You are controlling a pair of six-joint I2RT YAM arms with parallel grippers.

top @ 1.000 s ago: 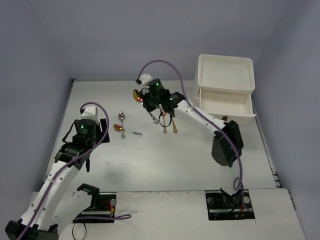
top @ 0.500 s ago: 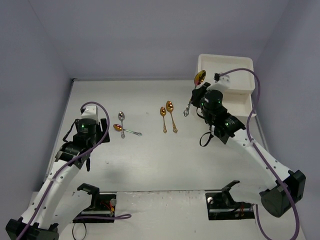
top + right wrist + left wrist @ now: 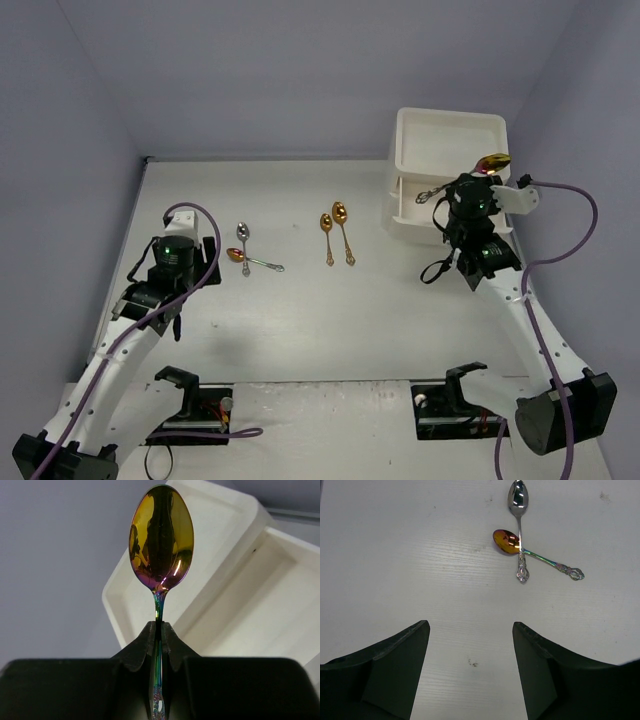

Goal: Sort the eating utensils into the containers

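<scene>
The left arm point(image 3: 120, 355) and right arm point(image 3: 545, 345) have white links, black joints and purple cables point(image 3: 594, 215). The left gripper point(image 3: 470, 630) is black.

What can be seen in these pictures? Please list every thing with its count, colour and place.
table: one, white, under everything.
cabinet: one, cream-white, far right of the table, a drawer pulled open.
gold spoons: two, gold, side by side at the table's middle.
silver spoon: one, silver, left of the middle, crossed with the next spoon.
rainbow-handled spoon: one, gold bowl, crossed with the silver spoon.
held spoon: one, gold and purple bowl, raised by the cabinet.
left gripper: one, black, open, over the table near the crossed spoons.
right gripper: one, black, shut on the held spoon's handle.
</scene>
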